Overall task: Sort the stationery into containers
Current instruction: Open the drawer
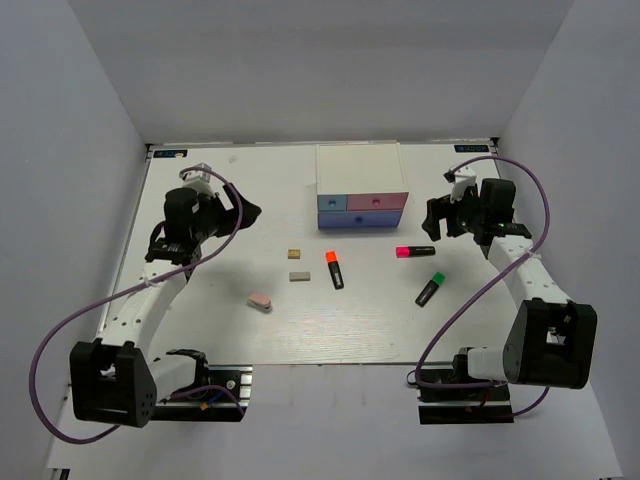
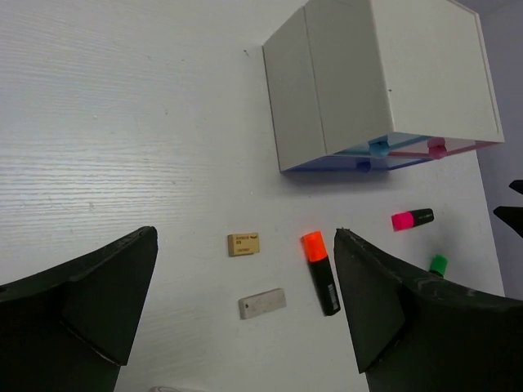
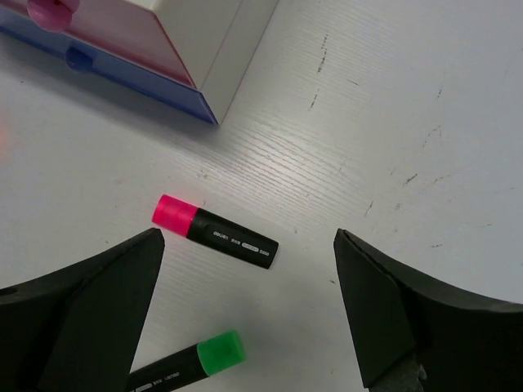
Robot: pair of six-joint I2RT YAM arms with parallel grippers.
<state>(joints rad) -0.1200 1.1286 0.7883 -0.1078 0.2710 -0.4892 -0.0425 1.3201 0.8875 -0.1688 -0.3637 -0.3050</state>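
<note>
The white box (image 1: 360,172) stands at the back centre, its blue (image 1: 331,202), pink (image 1: 376,201) and wide blue-purple (image 1: 360,218) drawers closed. In front lie the orange (image 1: 334,269), pink (image 1: 414,251) and green (image 1: 430,289) capped highlighters, a tan eraser (image 1: 294,254), a grey eraser (image 1: 299,275) and a pink oval eraser (image 1: 259,301). My left gripper (image 1: 235,210) hovers open at the left; below its fingers show the tan eraser (image 2: 243,243), grey eraser (image 2: 262,303) and orange highlighter (image 2: 320,271). My right gripper (image 1: 440,215) hangs open over the pink highlighter (image 3: 215,232) and green highlighter (image 3: 192,363).
White walls close in the table (image 1: 240,200) at the back and on both sides. Purple cables (image 1: 60,340) loop from each arm down to the bases at the near edge. The box corner and its lower drawer front (image 3: 139,77) sit close to the right gripper.
</note>
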